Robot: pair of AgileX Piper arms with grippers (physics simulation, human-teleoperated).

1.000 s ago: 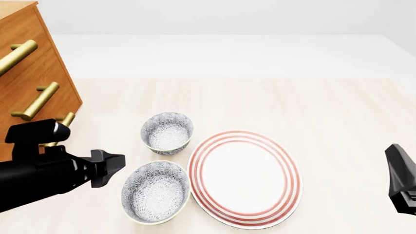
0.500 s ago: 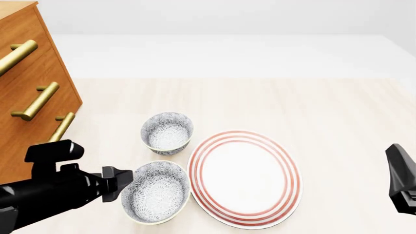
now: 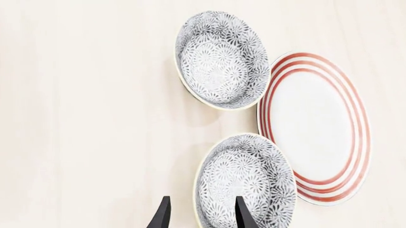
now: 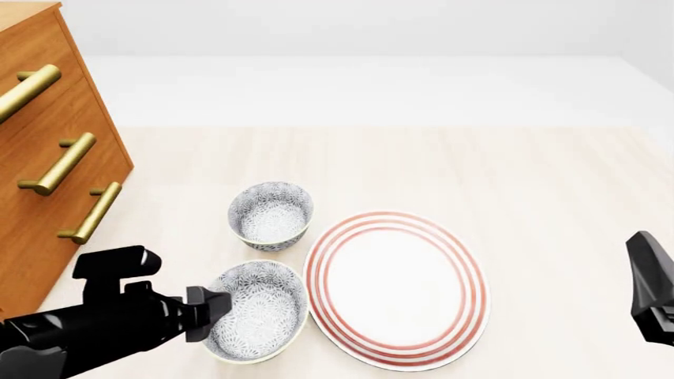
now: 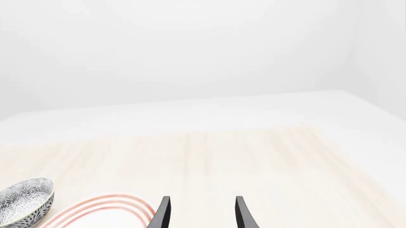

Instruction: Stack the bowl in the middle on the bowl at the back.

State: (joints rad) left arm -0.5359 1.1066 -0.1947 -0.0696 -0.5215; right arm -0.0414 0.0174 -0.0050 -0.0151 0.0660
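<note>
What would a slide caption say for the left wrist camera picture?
Open left gripper straddles the rim of the bowl in the middle, with the bowl at the back and plate beyond.

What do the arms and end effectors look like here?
Both arms are matte black and blocky, with no visible cables or markings. The left end effector and the right end effector each have two thin, dark, blade-like fingers tapering to points. The left arm carries a boxy black housing on top.

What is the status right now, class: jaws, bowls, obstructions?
Left gripper open, jaws straddling middle bowl rim. Right gripper open, idle. Back bowl empty. Plate beside both bowls, not blocking.
</note>
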